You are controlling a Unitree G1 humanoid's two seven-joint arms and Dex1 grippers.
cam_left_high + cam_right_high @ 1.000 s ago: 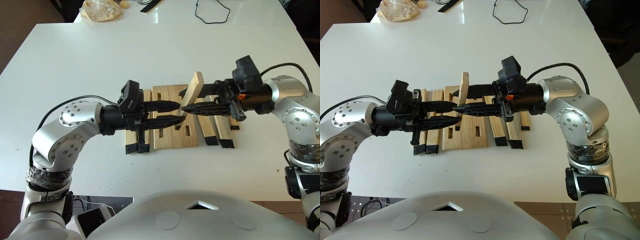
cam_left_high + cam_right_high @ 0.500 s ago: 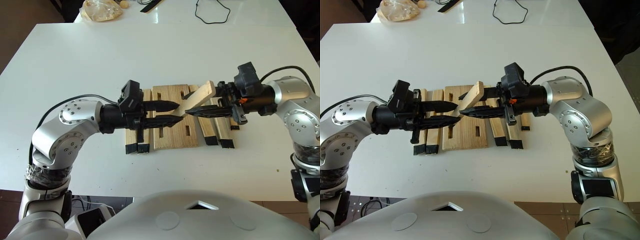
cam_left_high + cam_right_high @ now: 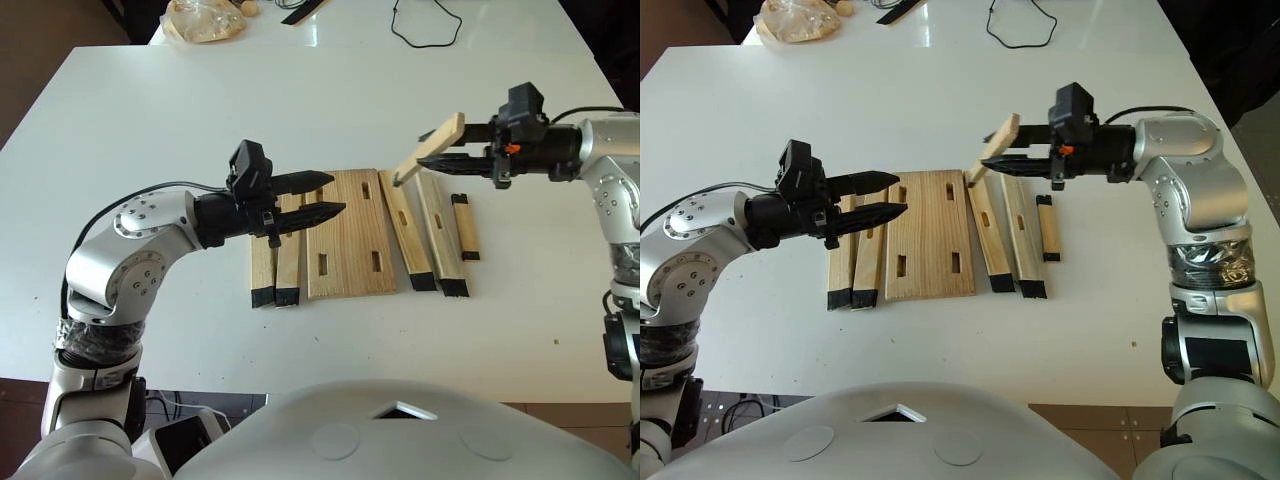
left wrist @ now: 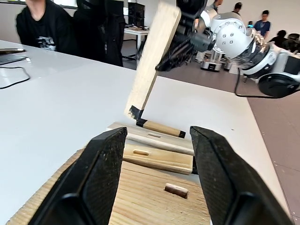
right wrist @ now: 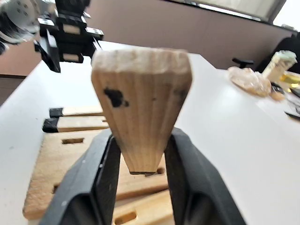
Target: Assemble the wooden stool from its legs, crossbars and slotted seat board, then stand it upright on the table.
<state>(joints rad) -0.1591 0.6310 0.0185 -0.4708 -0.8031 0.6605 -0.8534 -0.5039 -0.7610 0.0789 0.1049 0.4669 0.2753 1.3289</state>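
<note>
Four legs (image 3: 263, 270) flat, crossbar gripped by right tool (image 3: 420, 153) (left tool (image 3: 336, 193) gapes).

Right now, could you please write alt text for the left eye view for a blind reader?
The right gripper holds a wooden crossbar tilted above the white table. The open left gripper hovers by the slotted seat board, which lies flat among legs.

Seat board (image 3: 350, 235) pale matt wood (visible grain); leg (image 5: 140, 117) same; table (image 3: 200, 110) glossy white.
</note>
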